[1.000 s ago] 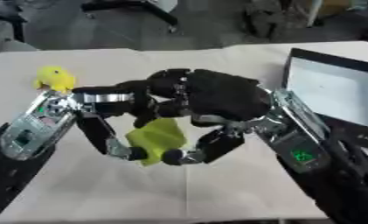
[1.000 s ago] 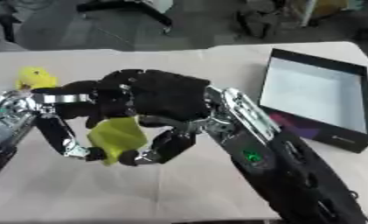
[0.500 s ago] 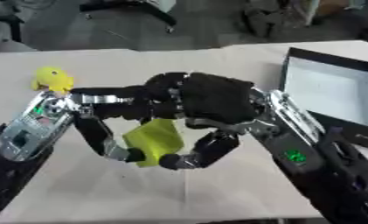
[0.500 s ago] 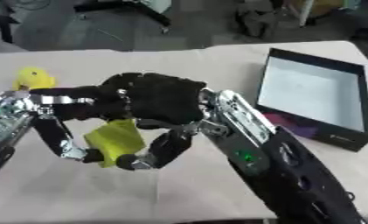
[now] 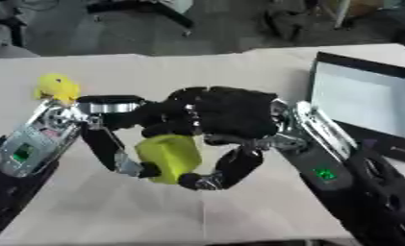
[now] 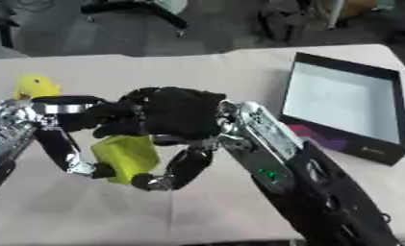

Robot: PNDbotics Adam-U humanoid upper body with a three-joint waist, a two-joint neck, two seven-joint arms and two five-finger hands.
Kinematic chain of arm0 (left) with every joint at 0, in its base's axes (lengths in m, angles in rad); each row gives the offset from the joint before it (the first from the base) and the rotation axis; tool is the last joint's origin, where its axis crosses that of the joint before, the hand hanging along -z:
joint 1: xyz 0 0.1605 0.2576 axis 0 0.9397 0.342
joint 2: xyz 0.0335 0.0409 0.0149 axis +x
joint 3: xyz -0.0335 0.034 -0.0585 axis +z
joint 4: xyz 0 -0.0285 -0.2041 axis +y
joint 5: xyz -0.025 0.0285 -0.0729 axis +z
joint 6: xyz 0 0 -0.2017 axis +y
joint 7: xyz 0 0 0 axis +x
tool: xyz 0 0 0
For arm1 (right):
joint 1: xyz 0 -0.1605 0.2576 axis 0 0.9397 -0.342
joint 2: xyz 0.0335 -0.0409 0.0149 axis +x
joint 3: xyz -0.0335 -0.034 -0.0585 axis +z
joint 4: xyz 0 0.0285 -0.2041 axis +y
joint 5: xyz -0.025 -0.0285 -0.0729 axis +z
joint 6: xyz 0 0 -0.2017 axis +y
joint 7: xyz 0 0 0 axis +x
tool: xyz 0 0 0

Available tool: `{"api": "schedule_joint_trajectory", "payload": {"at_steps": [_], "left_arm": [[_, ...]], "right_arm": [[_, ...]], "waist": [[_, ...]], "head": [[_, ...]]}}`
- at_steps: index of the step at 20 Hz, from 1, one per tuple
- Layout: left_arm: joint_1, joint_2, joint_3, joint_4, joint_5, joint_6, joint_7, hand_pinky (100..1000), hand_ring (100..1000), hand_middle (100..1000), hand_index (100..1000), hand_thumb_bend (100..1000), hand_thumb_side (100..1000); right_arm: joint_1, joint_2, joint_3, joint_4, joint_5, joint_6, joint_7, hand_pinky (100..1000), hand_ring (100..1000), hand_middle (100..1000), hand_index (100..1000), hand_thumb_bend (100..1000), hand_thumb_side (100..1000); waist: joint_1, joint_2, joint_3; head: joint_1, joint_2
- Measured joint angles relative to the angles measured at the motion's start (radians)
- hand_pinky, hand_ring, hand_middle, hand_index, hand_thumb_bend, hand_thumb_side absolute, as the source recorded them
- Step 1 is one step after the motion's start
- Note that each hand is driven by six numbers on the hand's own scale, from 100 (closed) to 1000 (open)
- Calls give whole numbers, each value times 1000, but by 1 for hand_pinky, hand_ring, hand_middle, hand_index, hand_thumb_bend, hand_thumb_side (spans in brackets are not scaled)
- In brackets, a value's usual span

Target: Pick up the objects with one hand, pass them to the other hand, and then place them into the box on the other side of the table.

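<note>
A yellow-green block [image 5: 168, 157] hangs above the table's middle, caught between both hands. My left hand [image 5: 113, 129] comes in from the left, its fingers and thumb curled round the block's left side. My right hand [image 5: 231, 120] covers the block from above and the right, with its thumb curled under the block's lower right corner. A small yellow toy [image 5: 57, 88] lies on the table at the far left. The black box [image 6: 347, 103] with a pale inside stands open at the right edge.
The table [image 5: 264, 202] is covered in a beige cloth with a seam down the front. Office chairs and dark clutter stand on the floor beyond the far edge. My right forearm [image 6: 298, 178] crosses the lower right.
My right hand has moved down slightly; the right thumb is still curled under the block. The picture has also shifted a little.
</note>
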Motion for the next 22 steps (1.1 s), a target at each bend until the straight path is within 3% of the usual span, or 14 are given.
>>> {"api": "schedule_joint_trajectory", "payload": {"at_steps": [8, 15, 19, 22], "left_arm": [[1, 0, 5, -13, 15, 11, 8, 647, 530, 523, 750, 281, 154], [1, 0, 5, -25, 28, 31, 10, 648, 529, 523, 750, 270, 155], [1, 0, 5, -31, 35, 37, 9, 648, 529, 523, 752, 269, 165], [0, 0, 8, -36, 36, 41, 8, 648, 531, 528, 763, 277, 172]], "right_arm": [[0, 0, -7, -11, 44, 11, -11, 872, 877, 1000, 919, 527, 289], [1, 0, -7, -13, 81, 7, -50, 868, 871, 1000, 860, 514, 269], [0, 2, -6, -13, 87, 9, -81, 852, 844, 1000, 701, 464, 204], [2, 2, -5, -13, 87, 19, -127, 827, 803, 1000, 581, 314, 110]], "waist": [[0, 0, 0], [0, 0, 1], [0, 0, 2], [0, 0, 3]], "head": [[-1, 0], [-5, 0], [-7, 0], [-7, 0]]}}
